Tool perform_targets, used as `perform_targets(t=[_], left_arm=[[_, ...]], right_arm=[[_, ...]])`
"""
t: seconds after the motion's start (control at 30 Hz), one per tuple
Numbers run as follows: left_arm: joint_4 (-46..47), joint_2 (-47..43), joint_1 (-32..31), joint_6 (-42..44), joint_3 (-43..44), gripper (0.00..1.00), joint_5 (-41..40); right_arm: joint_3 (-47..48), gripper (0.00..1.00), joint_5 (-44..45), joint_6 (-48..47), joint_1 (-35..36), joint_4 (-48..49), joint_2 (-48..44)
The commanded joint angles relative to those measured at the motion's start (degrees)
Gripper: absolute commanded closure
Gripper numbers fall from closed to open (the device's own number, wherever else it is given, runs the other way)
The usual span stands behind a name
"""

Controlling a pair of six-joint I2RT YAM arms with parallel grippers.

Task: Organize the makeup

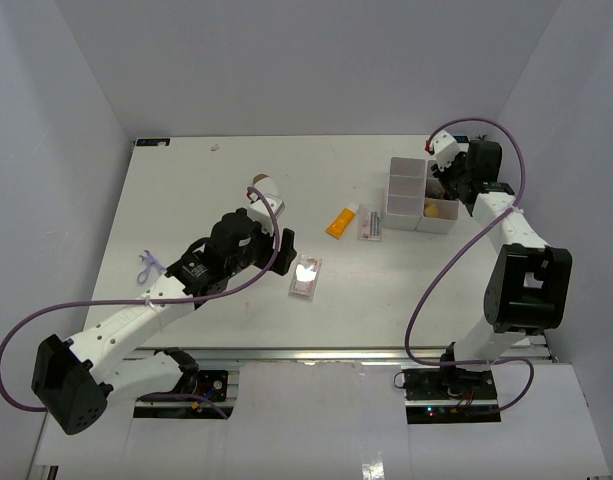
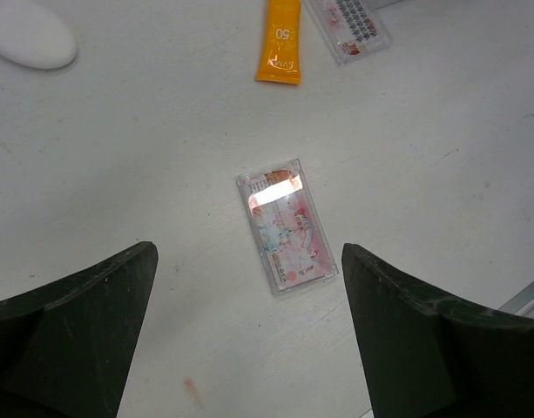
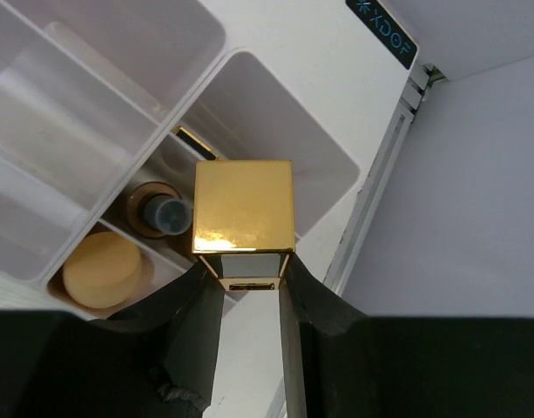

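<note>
Squarely ahead of spread left gripper [image 2: 247,261]: palette [image 2: 287,225], long axis across the closing line; right gripper [image 3: 249,283] pinches gold-capped piece [image 3: 243,207].

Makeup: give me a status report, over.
Left gripper open, aimed at flat clear-pink palette. Right gripper shut on gold square-capped makeup piece above white plastic compartment box. No obstruction seen.

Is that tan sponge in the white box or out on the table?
Inside: the sponge lies in one compartment of the white box, walls around it.
</note>
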Motion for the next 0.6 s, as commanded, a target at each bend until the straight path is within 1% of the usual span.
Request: perform_targets(t=[0.0,0.17,0.57], left_arm=[[0.1,-1.1,0.2,0.5,0.1,0.02,0.2],[0.1,-0.7,0.2,0.4,0.0,0.02,0.5],[0.0,-0.2,0.2,0.3,0.0,0.02,0.8]], right_arm=[[6.3,0.90,0.4,-3.2,0.0,4.3,2.3],[9.2,0.88,1.2,-4.3,-0.2,4.1,5.7],[13.2,0.81,3.6,-8.5,-1.1,3.0,10.6]])
